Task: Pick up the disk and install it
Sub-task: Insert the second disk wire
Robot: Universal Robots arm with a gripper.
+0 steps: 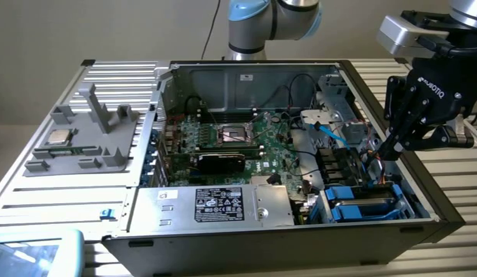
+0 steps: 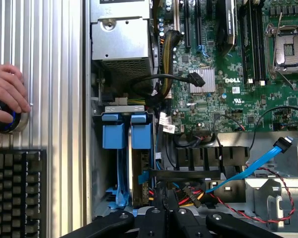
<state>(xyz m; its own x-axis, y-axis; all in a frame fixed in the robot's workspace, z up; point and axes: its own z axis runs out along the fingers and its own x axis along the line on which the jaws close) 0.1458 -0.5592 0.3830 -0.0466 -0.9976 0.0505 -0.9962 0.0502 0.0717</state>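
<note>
While pincer [image 1: 394, 151] hovers empty, fingers apart, above disk [image 1: 360, 202] at case's [image 1: 423, 231] corner bay: risk snagging blue cable [image 1: 331, 135] or misaligned grip on bracket.

wall [image 1: 84, 29]: plain beige | table [image 1: 454, 190]: ribbed metal | light: even

The disk [image 1: 360, 203] sits in the computer case [image 1: 423, 228], at its near corner on the exterior view's right. The gripper [image 1: 386, 154] hangs above that side — the power supply [image 1: 215, 203] lies to the disk's left.
</note>
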